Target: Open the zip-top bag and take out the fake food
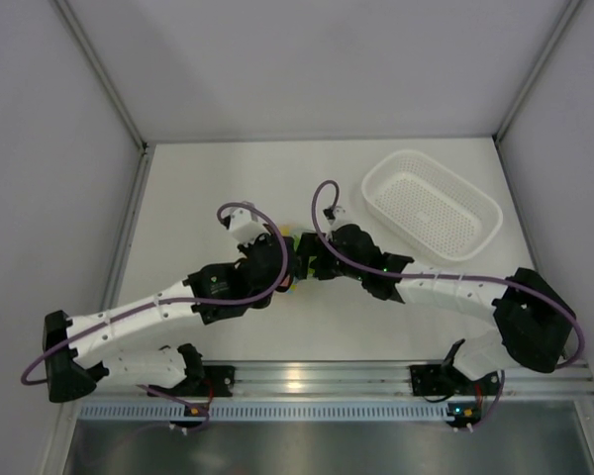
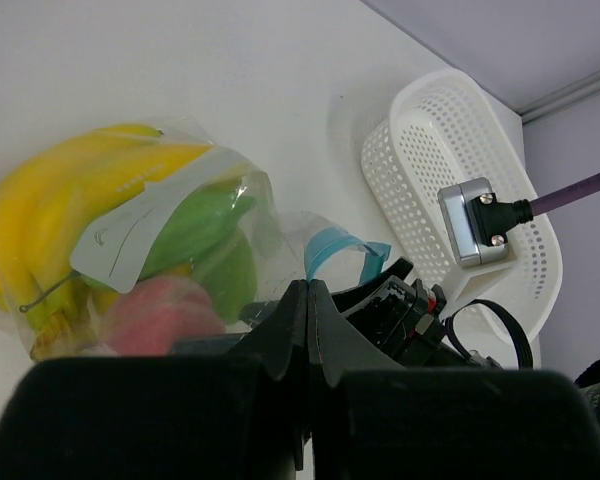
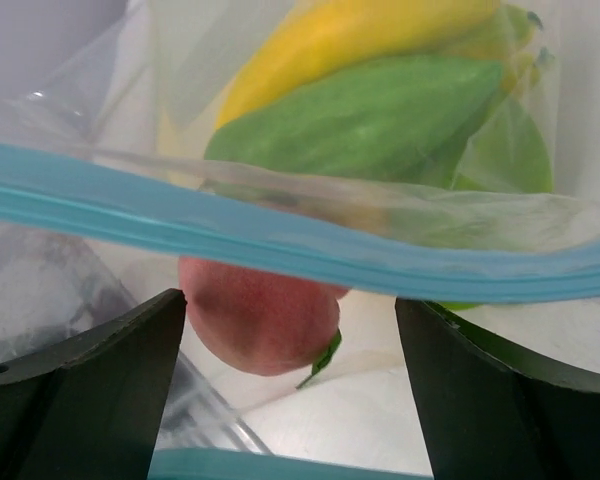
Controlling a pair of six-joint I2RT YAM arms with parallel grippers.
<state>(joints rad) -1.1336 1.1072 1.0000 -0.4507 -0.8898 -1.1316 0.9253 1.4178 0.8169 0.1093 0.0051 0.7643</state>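
The zip-top bag [image 2: 180,230] lies on the white table holding the fake food: a yellow banana bunch [image 2: 60,200], green pieces [image 2: 205,225] and a pink peach [image 2: 160,315]. My left gripper [image 2: 311,290] is shut on the bag's blue zip strip [image 2: 330,245] at the mouth. In the right wrist view the mouth is parted, with one blue strip [image 3: 280,240] across the middle and another along the bottom edge. My right gripper [image 3: 290,300] stands open at that mouth, the peach [image 3: 260,315] between its fingers without touching them. From above, both grippers meet over the bag [image 1: 293,259].
A white perforated basket [image 1: 431,203] stands at the back right of the table, close behind the right arm. The right wrist's camera and purple cable [image 2: 480,220] hang just in front of the basket [image 2: 420,150].
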